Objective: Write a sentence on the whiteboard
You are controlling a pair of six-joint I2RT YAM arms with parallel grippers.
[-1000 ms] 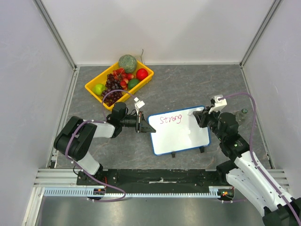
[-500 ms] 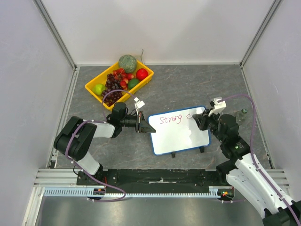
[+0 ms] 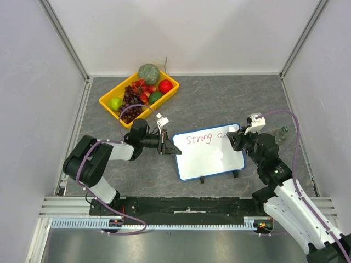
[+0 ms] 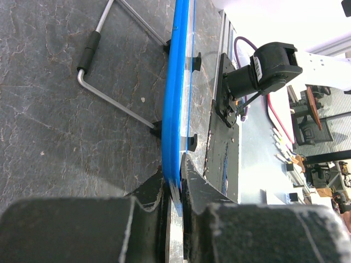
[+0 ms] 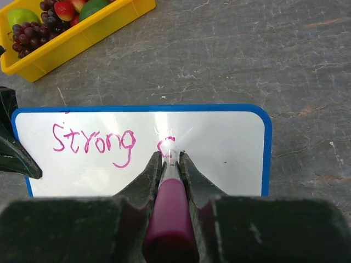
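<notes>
The whiteboard, white with a thin blue rim, stands tilted on its wire stand between the arms. It also shows in the right wrist view and edge-on in the left wrist view. The sentence reads "Strong" in pink-red, with a fresh curved stroke to its right. My left gripper is shut on the board's left rim. My right gripper is shut on a pink marker, whose tip sits at the new stroke near the board's top right.
A yellow tray of fruit stands at the back left, with grapes, a green apple and a melon; its corner shows in the right wrist view. A small object lies right of the board. Grey walls close in the table.
A new curved pink stroke has appeared right of "Strong". My right gripper has shifted slightly toward the near right with the marker. The left gripper and board have not moved.
</notes>
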